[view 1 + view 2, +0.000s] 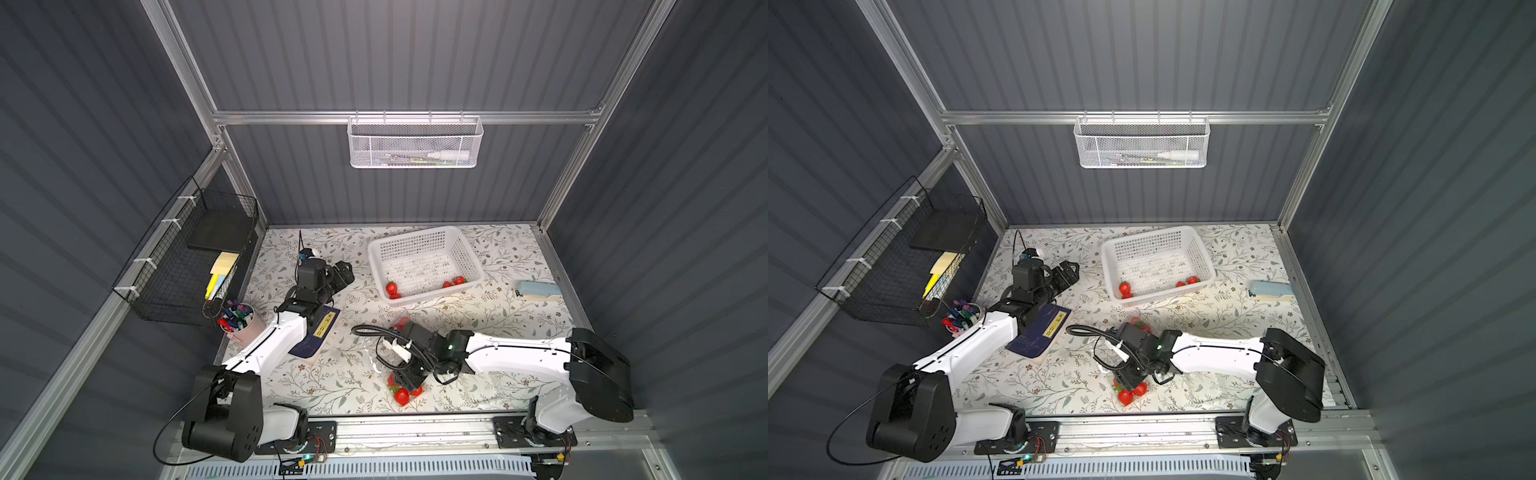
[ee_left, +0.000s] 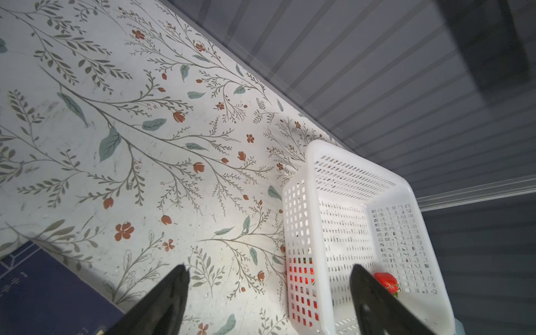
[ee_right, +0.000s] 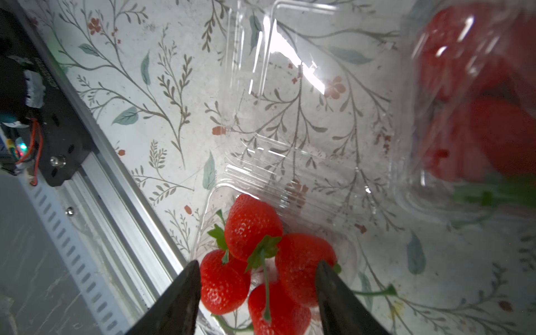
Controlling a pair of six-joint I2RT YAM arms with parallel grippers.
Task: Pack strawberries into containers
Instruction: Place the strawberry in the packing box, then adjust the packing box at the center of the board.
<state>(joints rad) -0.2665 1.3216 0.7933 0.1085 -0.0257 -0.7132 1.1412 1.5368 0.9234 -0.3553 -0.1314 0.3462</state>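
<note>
Seen from above, my right fingers (image 1: 409, 379) hang parted at lower centre, over four strawberries (image 1: 402, 394) lying in an open clear container (image 3: 290, 174) near the front edge of the bench (image 1: 332, 386); I cannot tell whether they touch the fruit. A second container (image 3: 412, 130), just above that wrist in the frame, holds more red fruit. My left fingers (image 1: 344, 272) stand wide and empty at centre left, beside the white basket (image 1: 415, 237), where a few strawberries lie along its lower wall.

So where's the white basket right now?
In both top views the basket sits at the far side of the table, by the back wall, close to the left gripper, with a few strawberries inside.
</note>
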